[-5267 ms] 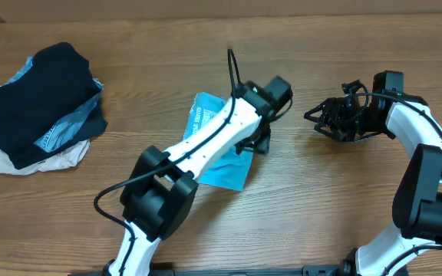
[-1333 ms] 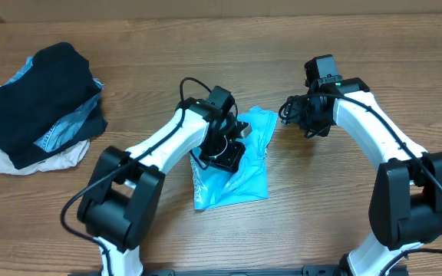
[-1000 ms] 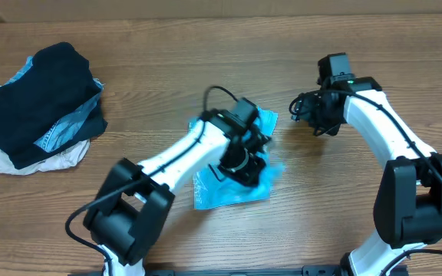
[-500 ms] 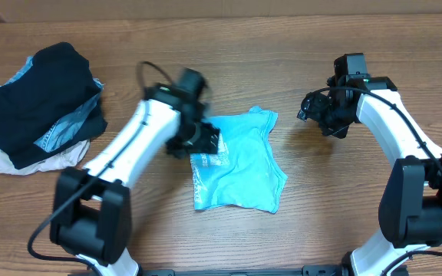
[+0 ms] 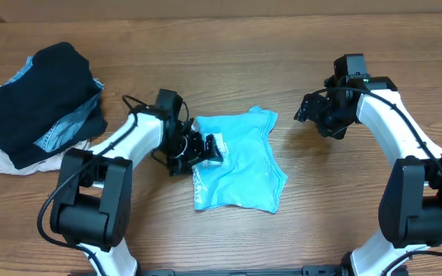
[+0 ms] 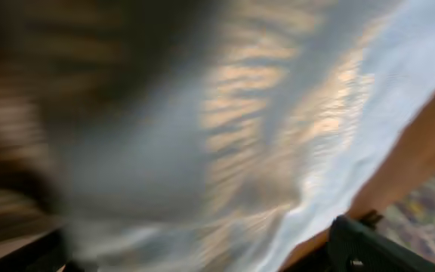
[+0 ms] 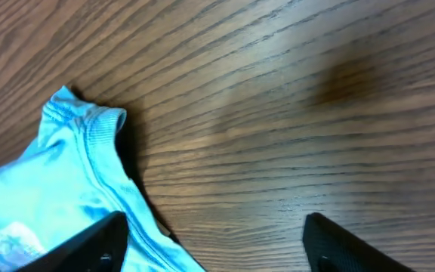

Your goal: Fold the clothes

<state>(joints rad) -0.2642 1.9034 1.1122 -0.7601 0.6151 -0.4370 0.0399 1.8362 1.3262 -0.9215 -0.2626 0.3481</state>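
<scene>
Sky-blue T-shirt lies in a rough rectangle at the middle of the table, between two robot arms. The left tool sits at the shirt's left edge; its own camera is blurred, but it is parted wide and not holding cloth. Right tool stands just beside the shirt's upper right corner, fingers spread wide over bare wood, holding nothing. Garment heap — black, denim-blue and cream — rests at far left, well apart
</scene>
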